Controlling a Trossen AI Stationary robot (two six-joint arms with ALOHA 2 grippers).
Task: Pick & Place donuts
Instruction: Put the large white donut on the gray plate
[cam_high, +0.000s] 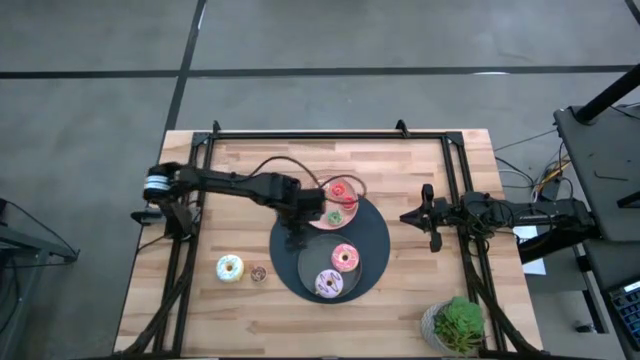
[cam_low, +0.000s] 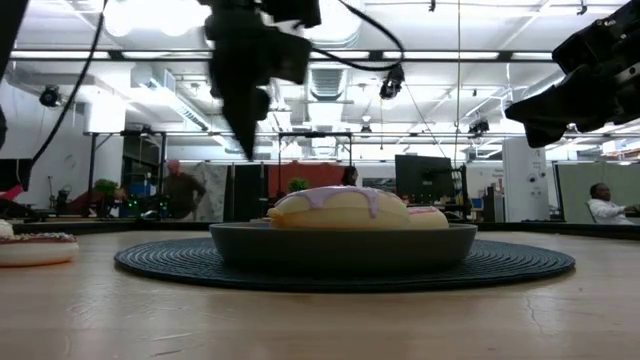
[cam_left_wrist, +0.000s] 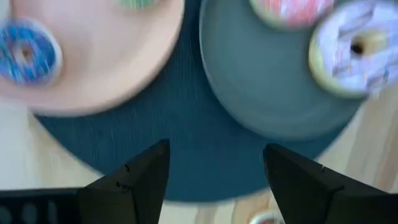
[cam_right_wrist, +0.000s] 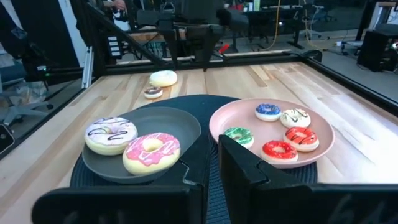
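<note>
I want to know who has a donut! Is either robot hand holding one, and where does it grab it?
No. The left gripper is open and empty above the dark round mat. The right gripper waits aside with nothing between its fingers.

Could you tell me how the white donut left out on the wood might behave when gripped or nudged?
The white donut lies flat, so it probably won't roll. It looks like a small toy ring, likely light, and may slide on the smooth table if nudged.

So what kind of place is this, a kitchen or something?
More likely a robotics lab or workshop: two robot arms clamped to a wooden table, toy donuts, and desks with monitors behind.
</note>
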